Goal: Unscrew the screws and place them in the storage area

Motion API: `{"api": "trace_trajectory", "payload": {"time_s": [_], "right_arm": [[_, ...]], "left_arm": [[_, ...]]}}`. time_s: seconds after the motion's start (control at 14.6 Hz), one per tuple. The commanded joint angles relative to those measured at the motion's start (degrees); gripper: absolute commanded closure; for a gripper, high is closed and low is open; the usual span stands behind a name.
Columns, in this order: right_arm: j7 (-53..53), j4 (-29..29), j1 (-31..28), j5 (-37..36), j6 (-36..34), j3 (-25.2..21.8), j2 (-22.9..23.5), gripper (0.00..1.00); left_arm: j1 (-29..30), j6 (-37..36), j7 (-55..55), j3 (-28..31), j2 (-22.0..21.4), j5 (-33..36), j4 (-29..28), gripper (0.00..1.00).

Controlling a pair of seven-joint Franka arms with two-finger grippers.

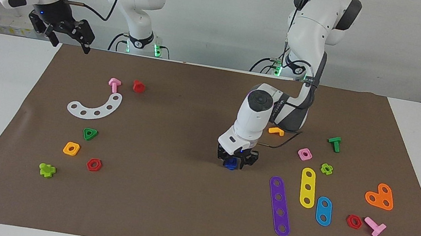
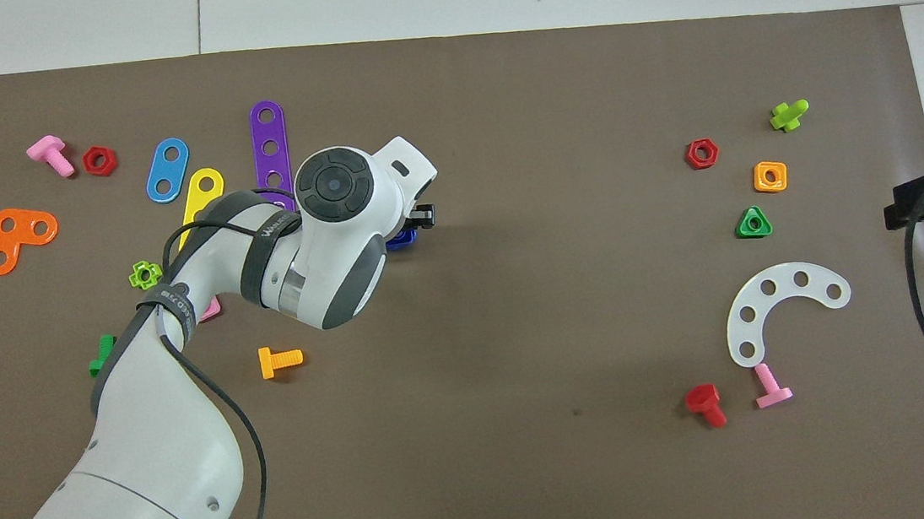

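the left gripper (image 1: 234, 162) is down at mid-mat, its jaws around the blue screw (image 1: 232, 164); whether they clamp it i cannot tell. the screw looks light, stiff and slick, best gripped across its head. the right gripper (image 1: 66, 32) waits, fingers spread.
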Motion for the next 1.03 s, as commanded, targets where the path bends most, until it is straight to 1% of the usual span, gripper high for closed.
{"api": "trace_trajectory", "payload": {"time_s": [0.0,0.27,0.48,0.62,0.82,0.96], "right_arm": [[-0.2,-0.8,0.0,-0.4,-0.2,0.1,-1.0,0.0],[-0.2,-0.8,0.0,-0.3,-0.2,0.1,-1.0,0.0],[-0.2,-0.8,0.0,-0.4,-0.2,0.1,-1.0,0.0],[-0.2,-0.8,0.0,-0.4,-0.2,0.1,-1.0,0.0],[-0.2,-0.8,0.0,-0.4,-0.2,0.1,-1.0,0.0],[-0.2,-0.8,0.0,-0.4,-0.2,0.1,-1.0,0.0]], "left_arm": [[-1.4,-1.6,-1.2,0.9,0.1,1.8,0.3,0.39],[-1.4,-2.2,-1.3,0.9,0.1,1.5,0.6,0.5],[-1.4,-2.2,-1.3,0.9,0.1,1.4,0.8,0.54],[-1.4,-2.2,-1.3,0.9,0.1,1.3,0.9,0.59],[-1.4,-3.1,-1.7,0.8,0.1,1.0,1.2,0.68],[-1.3,-4.3,-2.3,0.8,0.2,-0.5,2.1,0.81]]}}
